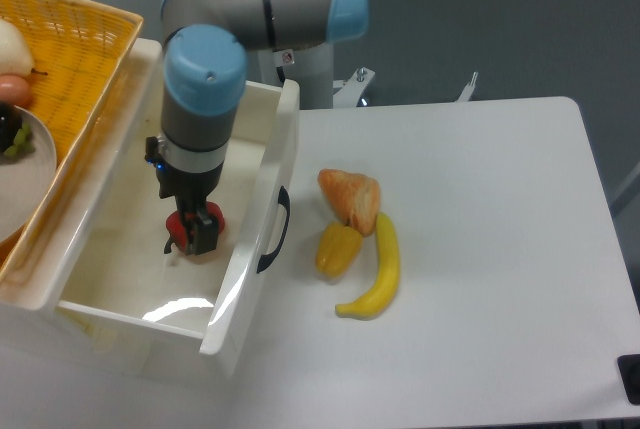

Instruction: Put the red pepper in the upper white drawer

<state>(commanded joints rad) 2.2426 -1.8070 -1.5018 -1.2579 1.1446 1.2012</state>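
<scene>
The red pepper (pixel 213 220) sits low inside the upper white drawer (pixel 120 249), close to its front panel with the black curved handle (pixel 276 229). My gripper (pixel 196 232) reaches down at a slight tilt into the drawer, its dark fingers (pixel 203 238) around the pepper. Red shows on both sides of the front finger. The pepper looks to be at the drawer floor. The fingers are open and no longer press on it.
A yellow wicker basket (pixel 85 44) holding a white plate with fruit stands at the left, over the drawer's far side. On the white table to the right of the drawer lie an orange croissant-like piece (pixel 350 197), a yellow pepper (pixel 337 249) and a banana (pixel 380 271).
</scene>
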